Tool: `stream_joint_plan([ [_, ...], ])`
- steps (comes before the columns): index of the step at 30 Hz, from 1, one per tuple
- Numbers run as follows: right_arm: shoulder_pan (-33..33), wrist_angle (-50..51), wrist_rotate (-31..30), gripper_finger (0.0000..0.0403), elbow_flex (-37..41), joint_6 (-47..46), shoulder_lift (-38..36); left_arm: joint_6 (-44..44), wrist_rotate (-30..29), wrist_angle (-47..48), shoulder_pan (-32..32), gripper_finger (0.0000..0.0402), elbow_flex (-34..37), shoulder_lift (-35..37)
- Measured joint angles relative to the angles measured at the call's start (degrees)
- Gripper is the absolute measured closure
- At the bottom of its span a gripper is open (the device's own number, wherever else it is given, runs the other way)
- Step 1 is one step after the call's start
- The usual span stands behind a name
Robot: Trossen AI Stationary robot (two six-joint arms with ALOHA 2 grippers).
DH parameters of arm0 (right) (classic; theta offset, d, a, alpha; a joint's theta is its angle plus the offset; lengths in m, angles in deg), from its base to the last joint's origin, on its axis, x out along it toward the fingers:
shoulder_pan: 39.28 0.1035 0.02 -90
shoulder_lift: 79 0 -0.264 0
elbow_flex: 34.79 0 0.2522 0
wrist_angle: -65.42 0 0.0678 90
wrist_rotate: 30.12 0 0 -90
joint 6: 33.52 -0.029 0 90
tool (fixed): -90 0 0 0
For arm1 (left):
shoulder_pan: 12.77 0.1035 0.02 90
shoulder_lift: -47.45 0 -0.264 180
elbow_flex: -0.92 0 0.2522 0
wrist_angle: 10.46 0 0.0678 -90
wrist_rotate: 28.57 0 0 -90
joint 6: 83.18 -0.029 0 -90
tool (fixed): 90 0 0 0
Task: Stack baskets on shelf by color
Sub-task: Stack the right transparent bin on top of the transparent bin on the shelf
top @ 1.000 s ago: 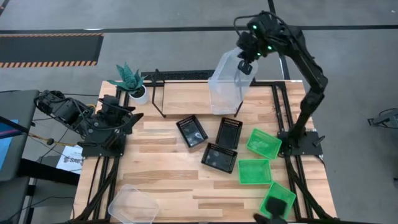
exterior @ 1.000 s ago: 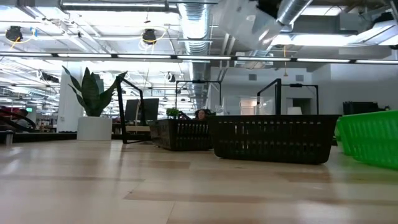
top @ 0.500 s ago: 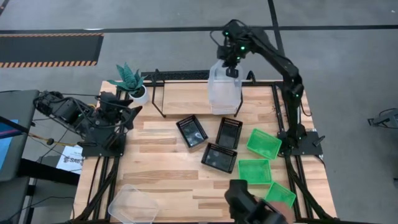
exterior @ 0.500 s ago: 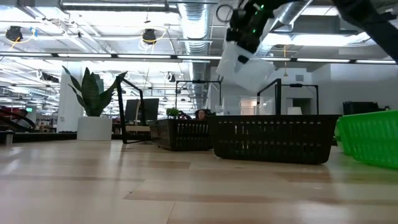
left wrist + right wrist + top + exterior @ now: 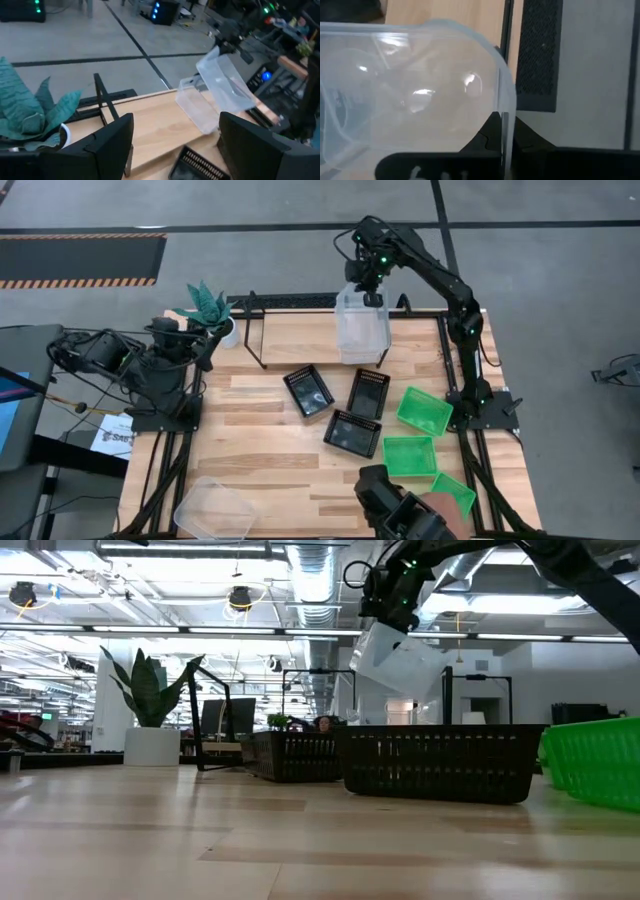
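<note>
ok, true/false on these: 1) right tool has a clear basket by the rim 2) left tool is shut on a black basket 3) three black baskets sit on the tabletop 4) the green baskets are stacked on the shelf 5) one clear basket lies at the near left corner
1) True. The right tool is shut on the rim of a clear basket, held over the far edge of the table.
2) False. The left tool is open and empty, beside the plant pot.
3) True. The black baskets lie side by side mid-table.
4) False. The green baskets lie on the tabletop's right side.
5) True. A second clear basket lies there.
</note>
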Motion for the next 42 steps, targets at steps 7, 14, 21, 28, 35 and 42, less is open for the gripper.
stream_joint_plan([
  [7,-0.04,-0.92,-0.23,0.0389,-0.02,4.62,1.75,-0.49,-0.16,0.03,2.82,0.0118,0.00,1.05],
  [14,0.16,-1.37,-1.42,0.0389,0.96,6.19,2.00,-0.94,0.30,0.03,5.05,0.0118,0.00,1.05],
  [21,-0.48,0.06,-3.05,0.0378,0.98,9.21,1.99,-1.20,0.39,0.03,5.67,0.0118,0.00,1.05],
  [28,-0.55,-0.37,-3.18,0.0334,0.98,11.07,1.99,-2.49,0.99,0.03,5.67,0.0118,0.00,1.05],
  [35,-0.57,-0.75,-3.23,0.0298,0.98,12.01,1.97,-3.66,1.48,0.05,5.67,0.0118,0.00,1.05],
  [42,-0.50,-0.83,-3.22,0.0291,1.00,14.39,1.97,-5.03,1.49,0.05,5.67,0.0118,0.00,1.05],
])
